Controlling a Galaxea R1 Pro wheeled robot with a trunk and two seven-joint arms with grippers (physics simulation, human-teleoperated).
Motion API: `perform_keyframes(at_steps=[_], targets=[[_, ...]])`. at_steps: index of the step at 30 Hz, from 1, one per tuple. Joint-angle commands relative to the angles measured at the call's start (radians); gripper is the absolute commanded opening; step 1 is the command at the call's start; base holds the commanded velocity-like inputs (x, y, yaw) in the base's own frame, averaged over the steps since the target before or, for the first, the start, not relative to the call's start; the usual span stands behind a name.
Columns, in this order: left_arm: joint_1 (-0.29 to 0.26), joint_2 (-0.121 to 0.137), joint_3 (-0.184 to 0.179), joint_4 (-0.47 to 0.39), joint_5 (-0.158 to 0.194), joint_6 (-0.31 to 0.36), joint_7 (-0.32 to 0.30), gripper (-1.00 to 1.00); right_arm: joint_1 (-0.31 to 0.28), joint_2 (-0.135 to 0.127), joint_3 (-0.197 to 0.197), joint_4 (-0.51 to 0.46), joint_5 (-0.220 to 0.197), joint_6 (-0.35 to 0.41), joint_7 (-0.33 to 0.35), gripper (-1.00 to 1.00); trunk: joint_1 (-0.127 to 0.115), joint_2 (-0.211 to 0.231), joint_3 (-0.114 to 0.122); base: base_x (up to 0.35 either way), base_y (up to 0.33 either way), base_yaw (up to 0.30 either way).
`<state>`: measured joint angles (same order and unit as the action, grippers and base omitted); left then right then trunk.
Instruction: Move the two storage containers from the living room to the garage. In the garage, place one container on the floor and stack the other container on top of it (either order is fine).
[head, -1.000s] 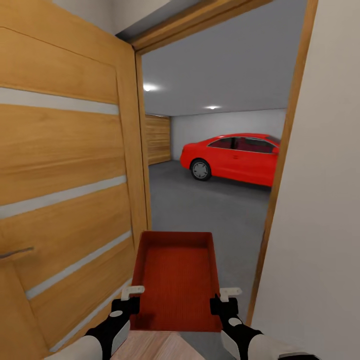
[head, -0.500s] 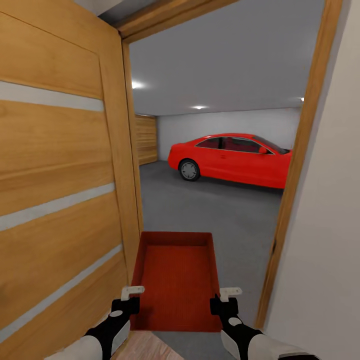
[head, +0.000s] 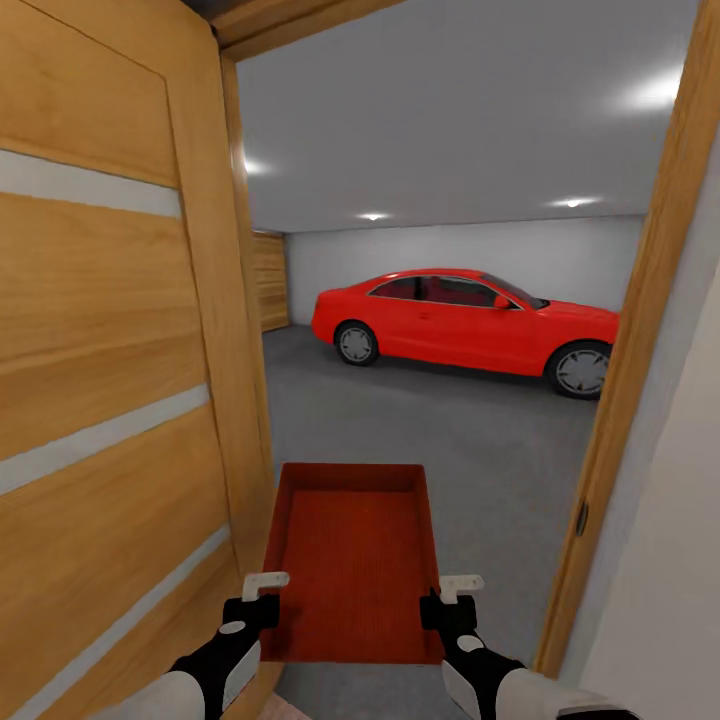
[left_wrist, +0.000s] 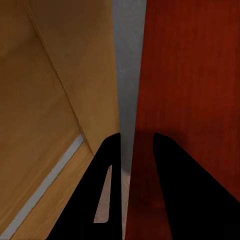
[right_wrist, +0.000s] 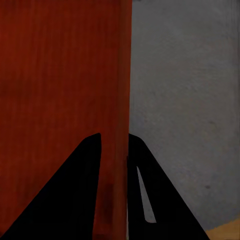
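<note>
Carrying step: left hand (head: 262, 596) and right hand (head: 446, 597) are each gripping a side wall of the orange-red rectangular bin (head: 350, 555) at the wooden doorway (head: 610, 400); next, advancing onto the dark grey garage floor (head: 450, 440).

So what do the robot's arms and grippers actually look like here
Both arms have glossy white forearm shells ending in black wrist sections. The left gripper and right gripper have black bodies with pale, flat angular fingertip pads. From the wrist cameras, the fingers appear as black tapering wedges with a light strip.
</note>
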<state>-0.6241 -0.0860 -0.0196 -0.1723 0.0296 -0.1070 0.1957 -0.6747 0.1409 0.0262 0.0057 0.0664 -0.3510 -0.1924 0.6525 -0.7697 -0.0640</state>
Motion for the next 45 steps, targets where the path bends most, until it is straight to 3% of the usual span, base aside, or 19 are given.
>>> perform_keyframes(at_steps=[1,10,30,45], targets=[[0.0,0.0,0.014,0.004,0.004,-0.005,0.01,-1.0,-0.002,0.001,-0.052,-0.004,0.036,-0.008,-0.004,-1.0,0.001,-0.001,-0.002,0.283,0.238,-0.039],[0.0,0.0,0.013,0.004,0.004,-0.006,0.011,-1.0,-0.002,0.0,-0.054,-0.004,0.035,-0.008,-0.004,-1.0,0.001,-0.001,0.0,0.247,0.211,-0.173],[0.0,0.0,0.013,0.004,0.003,-0.008,0.011,-1.0,-0.002,0.0,-0.053,-0.004,0.035,-0.008,-0.004,-1.0,0.001,-0.001,0.008,0.014,0.01,-0.27],[0.0,0.0,0.013,0.004,0.003,-0.008,0.011,-1.0,-0.002,0.0,-0.054,-0.004,0.035,-0.008,-0.004,-1.0,0.001,-0.001,0.008,0.255,0.136,-0.023]])
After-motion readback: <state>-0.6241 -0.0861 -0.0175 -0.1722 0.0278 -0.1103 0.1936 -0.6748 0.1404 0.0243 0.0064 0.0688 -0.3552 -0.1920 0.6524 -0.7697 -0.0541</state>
